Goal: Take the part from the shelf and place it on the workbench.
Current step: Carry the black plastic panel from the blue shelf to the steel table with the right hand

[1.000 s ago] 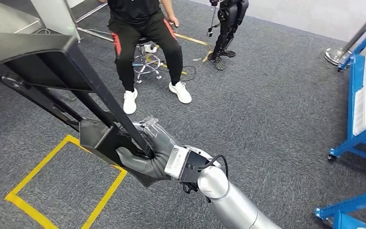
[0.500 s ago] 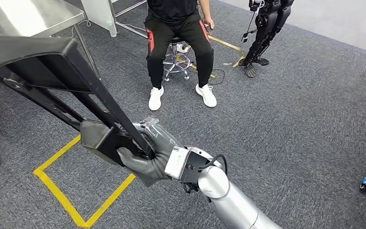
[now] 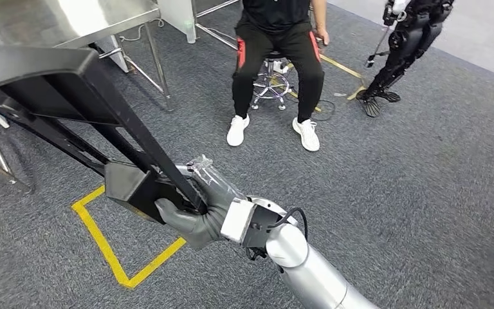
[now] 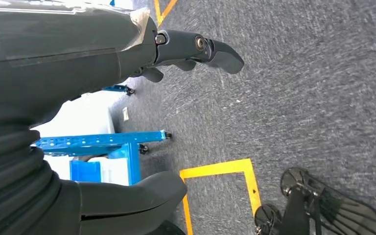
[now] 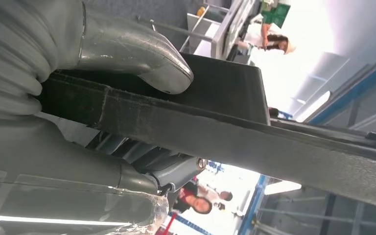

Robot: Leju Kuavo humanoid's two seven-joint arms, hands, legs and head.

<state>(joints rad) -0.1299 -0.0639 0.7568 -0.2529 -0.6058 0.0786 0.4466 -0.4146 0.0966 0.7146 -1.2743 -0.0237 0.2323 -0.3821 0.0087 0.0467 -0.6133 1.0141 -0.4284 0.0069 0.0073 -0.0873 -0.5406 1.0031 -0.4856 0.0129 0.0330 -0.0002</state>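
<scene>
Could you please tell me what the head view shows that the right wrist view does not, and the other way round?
Head view alone: a seated person on a stool, the steel workbench, yellow floor tape and the silver right arm. Right wrist view alone: blue racking behind. Both share the right hand gripping the black part.

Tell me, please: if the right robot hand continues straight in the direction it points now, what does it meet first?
The right robot hand grips the black part and points toward the steel workbench. The part's far end would probably reach the workbench first; depth is unclear.
</scene>
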